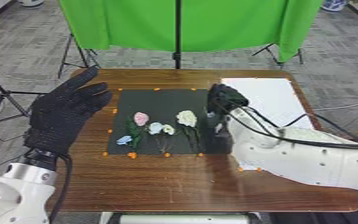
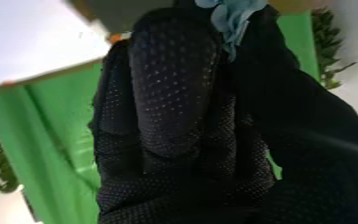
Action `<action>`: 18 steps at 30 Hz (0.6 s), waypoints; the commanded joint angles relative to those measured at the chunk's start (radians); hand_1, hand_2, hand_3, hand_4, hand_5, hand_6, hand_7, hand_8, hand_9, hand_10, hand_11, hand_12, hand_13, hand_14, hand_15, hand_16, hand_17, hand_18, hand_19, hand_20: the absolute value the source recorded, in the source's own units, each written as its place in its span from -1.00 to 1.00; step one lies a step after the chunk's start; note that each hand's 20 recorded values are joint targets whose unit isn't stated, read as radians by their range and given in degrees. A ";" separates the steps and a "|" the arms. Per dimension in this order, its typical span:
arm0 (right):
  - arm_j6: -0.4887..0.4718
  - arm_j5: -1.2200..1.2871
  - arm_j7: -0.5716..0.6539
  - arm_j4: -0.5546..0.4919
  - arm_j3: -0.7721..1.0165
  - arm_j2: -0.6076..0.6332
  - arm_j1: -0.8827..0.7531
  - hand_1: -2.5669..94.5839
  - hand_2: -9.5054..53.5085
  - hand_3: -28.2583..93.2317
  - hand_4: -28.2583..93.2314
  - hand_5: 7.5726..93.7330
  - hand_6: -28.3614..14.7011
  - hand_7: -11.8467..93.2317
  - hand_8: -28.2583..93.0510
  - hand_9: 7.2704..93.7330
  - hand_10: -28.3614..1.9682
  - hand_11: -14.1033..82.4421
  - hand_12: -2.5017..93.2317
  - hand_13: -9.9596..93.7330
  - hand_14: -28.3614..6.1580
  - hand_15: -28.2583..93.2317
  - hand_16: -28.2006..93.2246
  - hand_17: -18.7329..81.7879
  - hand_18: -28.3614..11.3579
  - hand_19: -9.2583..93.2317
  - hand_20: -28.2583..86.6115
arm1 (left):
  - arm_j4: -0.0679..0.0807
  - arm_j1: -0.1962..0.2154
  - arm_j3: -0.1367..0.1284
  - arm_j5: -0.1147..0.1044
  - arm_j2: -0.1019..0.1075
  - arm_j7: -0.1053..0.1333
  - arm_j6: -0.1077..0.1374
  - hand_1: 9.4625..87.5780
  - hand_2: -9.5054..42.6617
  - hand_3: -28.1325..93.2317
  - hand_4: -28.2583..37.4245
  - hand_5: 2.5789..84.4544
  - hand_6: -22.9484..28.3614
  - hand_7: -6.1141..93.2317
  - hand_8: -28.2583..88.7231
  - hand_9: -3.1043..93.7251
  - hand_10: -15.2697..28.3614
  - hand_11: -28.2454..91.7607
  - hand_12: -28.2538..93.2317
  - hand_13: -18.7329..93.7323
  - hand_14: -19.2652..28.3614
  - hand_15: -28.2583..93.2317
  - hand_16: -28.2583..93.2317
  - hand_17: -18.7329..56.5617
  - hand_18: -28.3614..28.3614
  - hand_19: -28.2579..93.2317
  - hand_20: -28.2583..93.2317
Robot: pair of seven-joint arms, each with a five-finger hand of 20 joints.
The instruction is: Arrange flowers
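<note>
My right hand is over the dark mat's right edge in the head view. In the right wrist view my right hand pinches a light blue flower between thumb and fingertips. On the dark mat lie a pink flower, small white flowers, a larger white flower and, at the lower left, a blue flower. My left hand is raised at the table's left side, fingers extended, touching none of the flowers.
A white sheet lies on the brown table to the right of the mat, partly under my right arm. Orange markers dot the edges of mat and sheet. A green cloth hangs behind the table.
</note>
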 commanded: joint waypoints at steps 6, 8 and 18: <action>0.014 -0.015 -0.006 -0.025 -0.004 -0.036 -0.032 0.20 -1.00 0.64 -1.00 0.74 0.42 -0.22 -0.50 1.00 0.64 -0.40 -0.31 0.92 0.64 0.32 -0.18 0.20 -0.33 0.92 -0.40 | 0.006 0.014 0.004 -0.002 -0.002 0.007 0.008 -0.61 -0.37 0.75 -0.78 -0.13 0.29 -0.57 -0.69 -0.23 0.71 -0.03 -0.33 -0.24 1.00 0.32 -0.68 -0.73 0.91 0.39 -0.07; 0.012 -0.017 0.001 -0.026 -0.005 -0.037 -0.037 0.19 -1.00 0.64 -1.00 0.74 0.42 -0.22 -0.50 1.00 0.64 -0.40 -0.32 0.92 0.64 0.32 -0.18 0.20 -0.33 0.92 -0.40 | 0.007 0.013 0.004 -0.002 -0.004 0.004 0.006 -0.61 -0.37 0.75 -0.78 -0.13 0.29 -0.57 -0.69 -0.23 0.71 -0.03 -0.33 -0.24 1.00 0.32 -0.68 -0.73 0.91 0.39 -0.07; 0.019 -0.005 0.017 -0.029 0.004 -0.032 -0.069 0.12 -1.00 0.64 -1.00 0.67 0.42 -0.30 -0.54 1.00 0.58 -0.42 -0.32 0.91 0.61 0.32 -0.19 0.18 -0.35 0.92 -0.41 | 0.009 0.012 0.003 -0.005 -0.002 0.000 0.011 -0.61 -0.37 0.75 -0.78 -0.13 0.29 -0.57 -0.69 -0.22 0.70 -0.03 -0.34 -0.24 1.00 0.32 -0.68 -0.72 0.91 0.39 -0.07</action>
